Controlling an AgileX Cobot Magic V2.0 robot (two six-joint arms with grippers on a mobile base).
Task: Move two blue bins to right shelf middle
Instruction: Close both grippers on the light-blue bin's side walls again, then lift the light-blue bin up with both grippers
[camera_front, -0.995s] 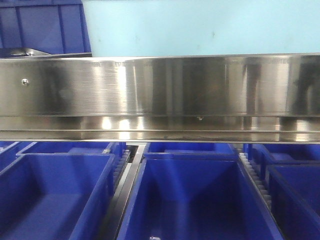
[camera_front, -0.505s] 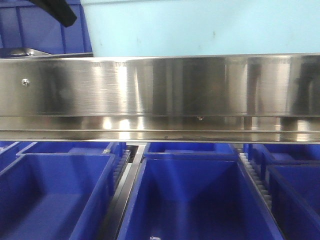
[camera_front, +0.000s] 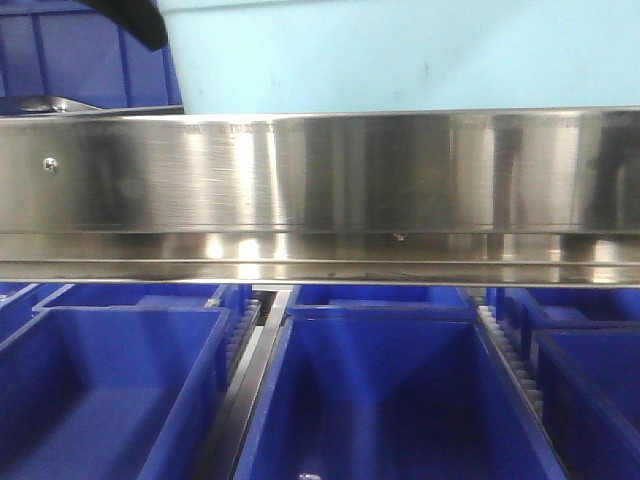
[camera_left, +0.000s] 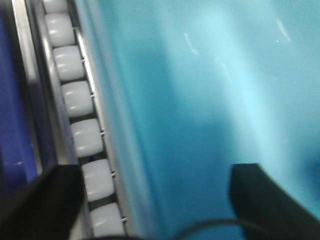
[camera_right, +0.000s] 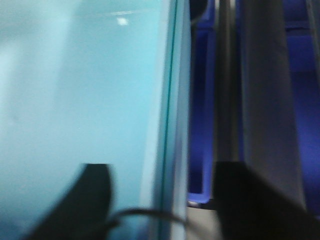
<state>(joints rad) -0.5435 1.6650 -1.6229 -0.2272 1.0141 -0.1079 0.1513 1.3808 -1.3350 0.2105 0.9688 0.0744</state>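
Warehouse picking area: rows of blue plastic bins (camera_front: 380, 400) sit beneath a brushed stainless-steel shelf rail (camera_front: 320, 170), with white roller tracks (camera_left: 80, 100) alongside.

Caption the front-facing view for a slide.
Brushed steel shelf rail spans the frame above open blue bins, a dark arm part at top left.

The front view is evenly bright and fairly sharp. Vertical bands of glare streak the brushed steel rail (camera_front: 320, 180), and the blue bins (camera_front: 390, 400) below it darken toward their floors. Both wrist views are soft with blur: the white rollers (camera_left: 80, 100) smear, and the pale teal surface (camera_right: 75, 100) washes out.
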